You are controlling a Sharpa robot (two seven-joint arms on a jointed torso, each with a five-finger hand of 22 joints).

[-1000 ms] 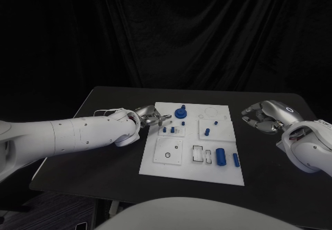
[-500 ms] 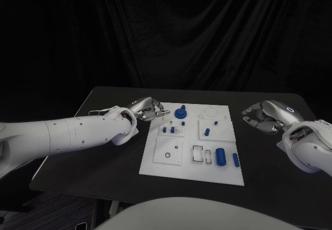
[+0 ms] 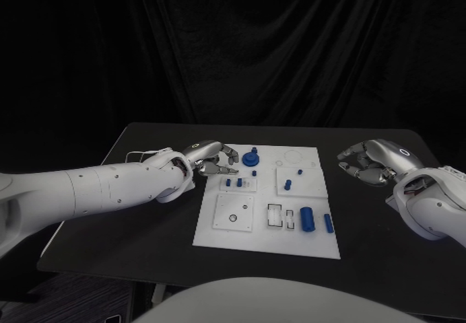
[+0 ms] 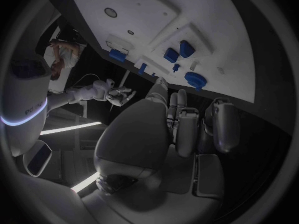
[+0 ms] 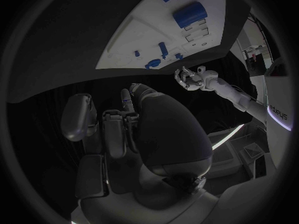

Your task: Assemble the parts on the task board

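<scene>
Black drapes hang behind the matte black table (image 3: 145, 222), whose bare top runs wide at 9 and 3 o'clock of the white task board (image 3: 233, 235), a flat rectangular plate lying mid-table with its long axis running from near to far. Seen from the head, small blue parts (image 3: 307, 219) sit on it: a round knobbed piece (image 3: 252, 159) at the board's 11 o'clock, short pegs mid-board, two cylinders at 5 o'clock lying lengthwise. Hovering at the board's 10 o'clock edge, the left hand (image 3: 212, 156), silver and metallic, has its fingers curled inward on nothing. Off the board at 2 o'clock, the right hand (image 3: 369, 161) is clenched, also grasping nothing. From the left wrist, the left hand's (image 4: 181, 129) curled fingers hang above the board's rim (image 4: 236, 84). From the right wrist, the right hand (image 5: 137, 129) shows folded fingers, the board (image 5: 131, 40) well apart beyond them.
</scene>
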